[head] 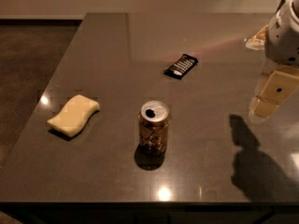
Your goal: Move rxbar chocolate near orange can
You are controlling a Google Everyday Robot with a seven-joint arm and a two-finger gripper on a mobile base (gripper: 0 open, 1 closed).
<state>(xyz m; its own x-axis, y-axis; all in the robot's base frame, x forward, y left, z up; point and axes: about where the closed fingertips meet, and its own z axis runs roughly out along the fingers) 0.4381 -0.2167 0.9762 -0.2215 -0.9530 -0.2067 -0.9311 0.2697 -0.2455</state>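
**Bar lies far from the gripper, with the can in front of it**

A dark grey table (117, 45) fills most of the view, with brownish floor (32, 55) to its left and a pale wall along the top. The robot's arm (285, 31) comes in at the right edge as a bulky white housing. Below it the tan gripper (268, 101) hangs well above the right side of the table, pointing down and a little toward the near edge. Its shadow (252, 167) falls on the surface closer to the camera. Whether the gripper is open or closed cannot be told from here, and nothing shows in its hold.

A pale yellow wavy sponge (74, 115) lies well off to the left. The orange can (153, 127) stands upright near the middle front, its silver top showing.

The rxbar chocolate (181, 66) lies flat behind the can and slightly to its right, with bare table between the two. Its long axis runs diagonally, near-left to far-right.

From the gripper, the bar lies to the left and further back. The reach would likely have to go across and away from the camera, with the wrist turned so the grip closes across the bar's short width.
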